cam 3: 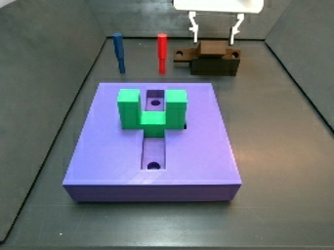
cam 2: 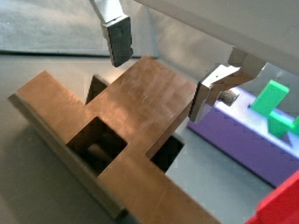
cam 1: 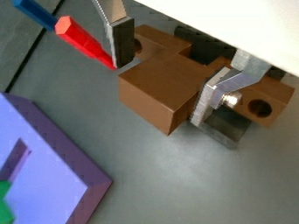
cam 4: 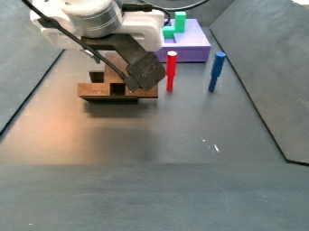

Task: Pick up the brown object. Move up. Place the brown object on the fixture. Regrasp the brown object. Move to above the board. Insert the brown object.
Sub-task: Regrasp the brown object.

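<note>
The brown object (cam 1: 158, 87) is a chunky stepped brown block with a round hole in each arm. It rests on the dark fixture (cam 1: 229, 128), whose black parts show beneath it (cam 2: 170, 154). In both side views the brown object (cam 3: 216, 64) (cam 4: 111, 91) sits at the far end of the floor from the purple board (cam 3: 156, 146). My gripper (cam 1: 167, 68) (cam 2: 162, 74) is open. Its silver fingers (cam 1: 218, 93) stand on either side of the block's raised part, with gaps showing. In a side view the gripper (cam 3: 213, 39) hangs just above the block.
A red peg (cam 3: 162, 51) and a blue peg (cam 3: 117, 51) stand upright beside the fixture. The red peg (cam 1: 82, 39) lies close to one finger. A green U-shaped block (cam 3: 152, 105) sits on the board over its groove. Dark walls enclose the floor.
</note>
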